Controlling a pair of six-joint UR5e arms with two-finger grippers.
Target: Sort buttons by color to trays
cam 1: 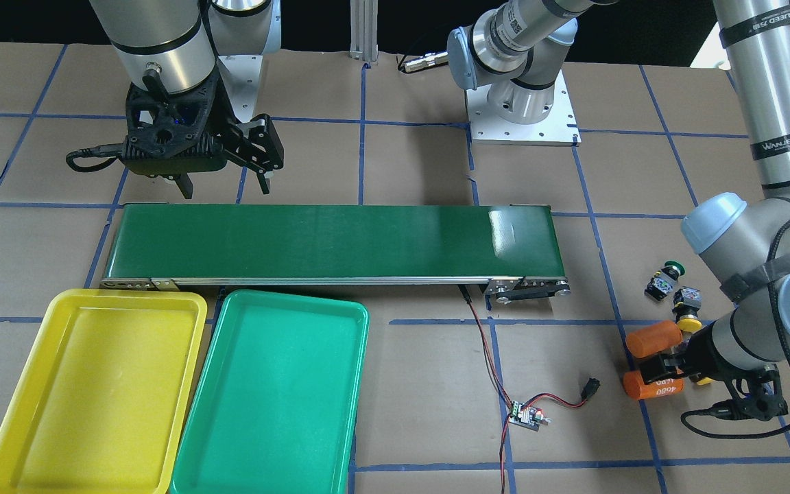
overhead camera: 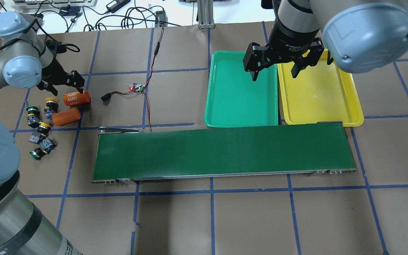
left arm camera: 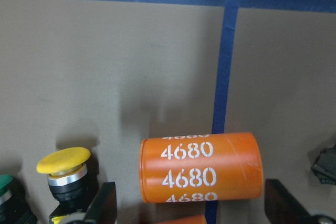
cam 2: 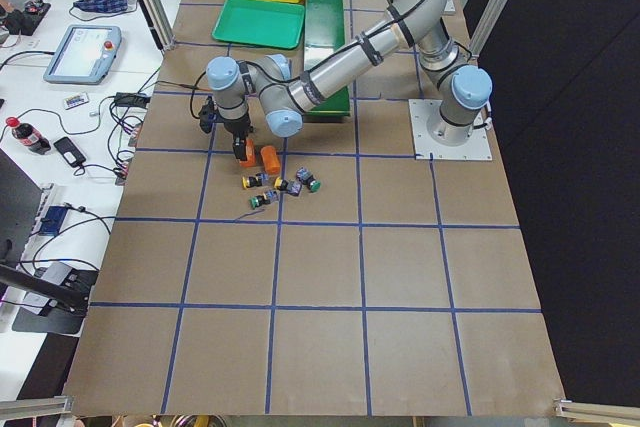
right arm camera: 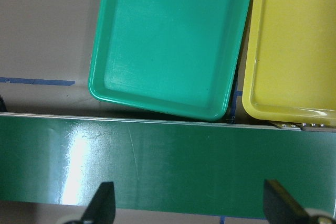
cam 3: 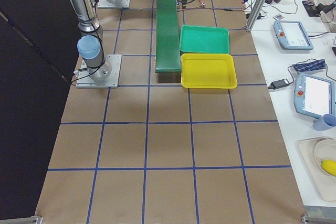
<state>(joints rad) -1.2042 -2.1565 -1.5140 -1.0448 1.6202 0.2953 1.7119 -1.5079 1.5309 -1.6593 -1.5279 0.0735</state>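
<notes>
Four buttons lie at the table's left end: a green one (overhead camera: 30, 114), a yellow one (overhead camera: 50, 105), a yellow one (overhead camera: 43, 128) and a green one (overhead camera: 38, 152). One yellow cap (left arm camera: 63, 161) shows in the left wrist view. My left gripper (overhead camera: 64, 86) is open, its fingers astride the orange cylinder marked 4680 (left arm camera: 199, 167), just beyond the buttons. My right gripper (overhead camera: 275, 72) is open and empty, above the conveyor belt's edge, near the teal-green tray (overhead camera: 239, 106) and the yellow tray (overhead camera: 345, 106). Both trays are empty.
A long dark green conveyor belt (overhead camera: 221, 152) lies across the middle, on the near side of the trays. A second orange cylinder (overhead camera: 66, 117) lies beside the buttons. A small circuit board (overhead camera: 136, 87) with red and black wires lies between the cylinders and the teal-green tray.
</notes>
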